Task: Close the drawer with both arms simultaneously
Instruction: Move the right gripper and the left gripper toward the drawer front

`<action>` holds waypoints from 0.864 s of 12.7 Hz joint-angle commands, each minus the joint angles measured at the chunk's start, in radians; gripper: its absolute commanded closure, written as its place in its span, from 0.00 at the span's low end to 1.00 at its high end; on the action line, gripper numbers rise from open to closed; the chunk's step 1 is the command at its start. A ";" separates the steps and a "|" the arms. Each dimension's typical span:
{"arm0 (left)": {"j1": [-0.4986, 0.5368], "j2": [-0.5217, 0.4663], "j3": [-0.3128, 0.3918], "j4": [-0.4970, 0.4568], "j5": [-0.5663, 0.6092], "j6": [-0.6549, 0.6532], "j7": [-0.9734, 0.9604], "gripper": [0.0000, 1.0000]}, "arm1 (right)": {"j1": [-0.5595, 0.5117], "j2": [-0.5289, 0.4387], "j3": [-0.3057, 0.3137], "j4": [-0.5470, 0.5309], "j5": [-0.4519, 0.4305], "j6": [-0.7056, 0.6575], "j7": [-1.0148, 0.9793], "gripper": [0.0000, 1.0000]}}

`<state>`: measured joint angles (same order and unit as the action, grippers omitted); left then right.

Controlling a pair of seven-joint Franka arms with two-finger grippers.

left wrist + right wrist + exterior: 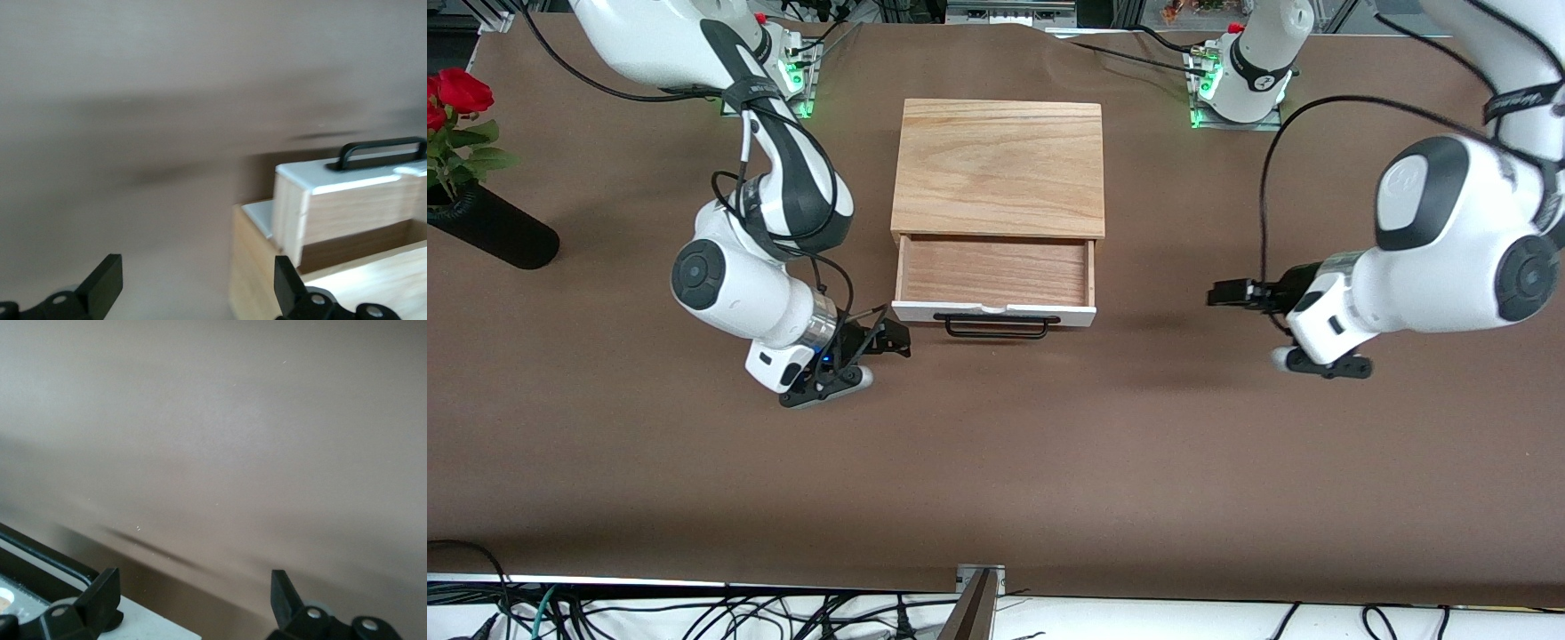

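Table (996, 462): brown covering, fills nearly the whole front view.

Both arms: the right arm (774, 204) comes down from its base at the top edge to mid-frame. The left arm (1449, 240) enters at the upper corner toward its own end of the table and bends in to mid-height. Each has a black strap with pale lettering, too small to read. No other writing is legible.

Wooden box (996, 169): top centre of the front view, plain grain top.

Drawer (996, 271): centre of the frame, pulled out of the box toward the front camera. Light-wood floor bare. White front panel (996, 311) at the lower edge of the tray, wide black wire handle (996, 326) on it. The left wrist view shows the same drawer (333, 200) standing out of the box, handle (383, 150) on top as pictured.

Black cylinder vase (494, 229): lying tilted at the frame's edge toward the right arm's end, upper part of the frame, red roses (458, 93) in it.

Right gripper (896, 338): over the table just beside the end of the white front panel. Wrist view: right gripper (193, 600) spread wide, nothing between the fingers (100, 597).

Left gripper (1214, 295): over bare table toward the left arm's end, well apart from the drawer, pointing at it. Wrist view: left gripper (197, 287) also wide, holding nothing.
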<state>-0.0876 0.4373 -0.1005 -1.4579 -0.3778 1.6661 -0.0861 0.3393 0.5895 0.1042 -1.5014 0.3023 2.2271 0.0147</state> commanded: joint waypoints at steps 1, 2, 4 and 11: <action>-0.069 0.089 0.001 0.031 -0.079 0.087 -0.062 0.00 | 0.032 0.016 -0.001 0.012 0.024 0.006 0.002 0.00; -0.093 0.110 0.001 0.034 -0.092 0.137 -0.093 0.00 | 0.038 0.026 -0.001 0.012 0.023 0.006 0.002 0.00; -0.124 0.152 0.001 0.036 -0.191 0.222 -0.151 0.00 | 0.052 0.039 -0.001 0.012 0.024 0.005 0.002 0.00; -0.253 0.254 0.002 0.068 -0.257 0.365 -0.267 0.00 | 0.072 0.039 0.000 0.010 0.024 -0.053 -0.012 0.00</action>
<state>-0.3032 0.6584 -0.1083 -1.4297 -0.6146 2.0200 -0.3123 0.4083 0.6297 0.1054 -1.5013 0.3068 2.2089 0.0146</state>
